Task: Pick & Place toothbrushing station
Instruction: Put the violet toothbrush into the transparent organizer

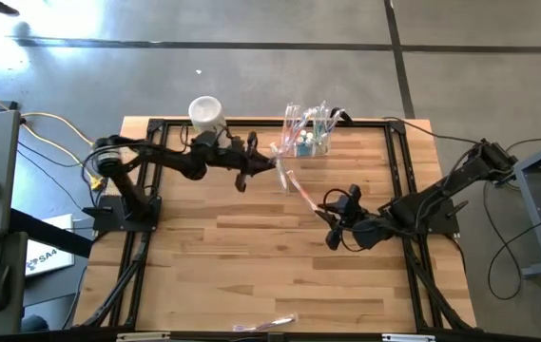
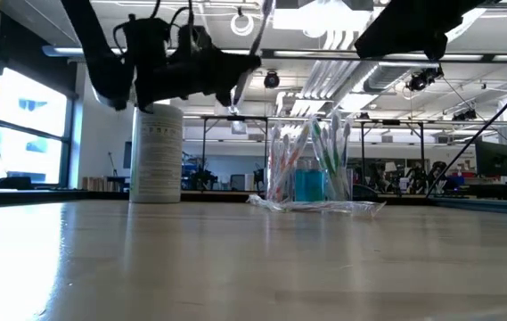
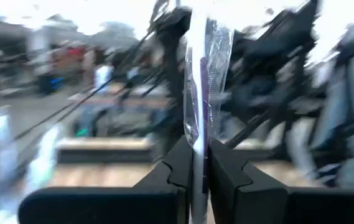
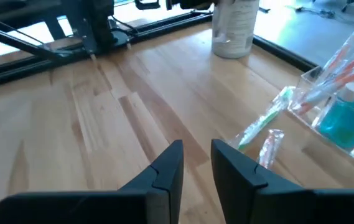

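The toothbrushing station is a clear box with several toothbrushes and blue bottles, standing at the table's far edge; it also shows in the low view and the right wrist view. My left gripper hovers just left of it, shut on a wrapped toothbrush. My right gripper hangs over the table's middle right, nearer than the station, its fingers a little apart with nothing between them. A green-headed toothbrush leans out over the station's wall. My left gripper pinches the wrapped toothbrush between its two fingers, which lie across it, through the clear wrapper. The fingers come roughly level from the table's left. The toothbrush sticks out on both sides of the fingers and is lifted clear of the table.
A whitish cylindrical container stands at the far edge, left of the station. Another wrapped toothbrush lies at the near edge. A loose wrapper lies at the station's foot. Black frame rails run along the table's sides.
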{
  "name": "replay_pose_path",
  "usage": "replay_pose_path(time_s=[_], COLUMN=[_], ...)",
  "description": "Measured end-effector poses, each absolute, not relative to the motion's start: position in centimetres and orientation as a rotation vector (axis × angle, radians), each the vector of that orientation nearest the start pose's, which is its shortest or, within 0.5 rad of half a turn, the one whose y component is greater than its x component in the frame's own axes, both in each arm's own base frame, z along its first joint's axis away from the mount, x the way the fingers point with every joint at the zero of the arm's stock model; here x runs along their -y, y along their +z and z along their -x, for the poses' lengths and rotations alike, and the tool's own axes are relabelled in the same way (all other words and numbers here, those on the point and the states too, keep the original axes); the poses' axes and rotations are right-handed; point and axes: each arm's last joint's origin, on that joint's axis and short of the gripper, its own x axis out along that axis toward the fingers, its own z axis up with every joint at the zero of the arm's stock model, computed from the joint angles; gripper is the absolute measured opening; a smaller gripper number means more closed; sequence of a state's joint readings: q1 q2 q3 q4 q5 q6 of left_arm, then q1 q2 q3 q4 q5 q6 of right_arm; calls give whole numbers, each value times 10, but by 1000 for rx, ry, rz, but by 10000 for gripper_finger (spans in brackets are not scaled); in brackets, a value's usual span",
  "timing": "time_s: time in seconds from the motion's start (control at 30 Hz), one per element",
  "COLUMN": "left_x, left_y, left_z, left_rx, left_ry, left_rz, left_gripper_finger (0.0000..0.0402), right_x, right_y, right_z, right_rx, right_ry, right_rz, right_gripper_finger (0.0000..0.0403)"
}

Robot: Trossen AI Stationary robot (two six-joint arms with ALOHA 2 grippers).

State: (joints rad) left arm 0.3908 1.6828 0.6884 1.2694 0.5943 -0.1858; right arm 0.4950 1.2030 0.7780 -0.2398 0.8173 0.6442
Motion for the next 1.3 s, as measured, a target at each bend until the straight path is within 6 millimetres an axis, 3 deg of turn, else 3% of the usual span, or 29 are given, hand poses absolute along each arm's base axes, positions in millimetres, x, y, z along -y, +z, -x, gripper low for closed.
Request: replay_pose_path(time_s=[0.13,0.23,0.43,0.57,0.67,0.83,0.93,1.1,1.3], left_x=[-97,-85,-51,-31,-24,-21,-22,-22,-22], left_y=[213,205,219,230,231,230,229,229,228], left_z=[-306,-314,-335,-346,-352,-354,-355,-356,-356], left_rx=[328,302,325,324,294,281,269,268,267], left_ry=[-411,-455,-642,-750,-783,-781,-764,-755,-731], left_rz=[110,141,94,57,63,45,55,56,65], left_gripper_finger=[22,22,22,23,23,23,23,23,23], right_x=[-94,-91,-84,-84,-87,-94,-94,-96,-92], right_y=[256,267,284,279,268,267,271,284,285], right_z=[-229,-236,-250,-258,-263,-263,-264,-264,-270], right_rx=[-332,-262,-162,-173,-213,-209,-168,-60,-23], right_ry=[-474,-434,-222,-160,-154,-109,-148,-141,-119], right_rz=[-158,-105,-19,-14,6,26,14,60,107], right_gripper_finger=[72,74,81,100,136,214,240,248,246])
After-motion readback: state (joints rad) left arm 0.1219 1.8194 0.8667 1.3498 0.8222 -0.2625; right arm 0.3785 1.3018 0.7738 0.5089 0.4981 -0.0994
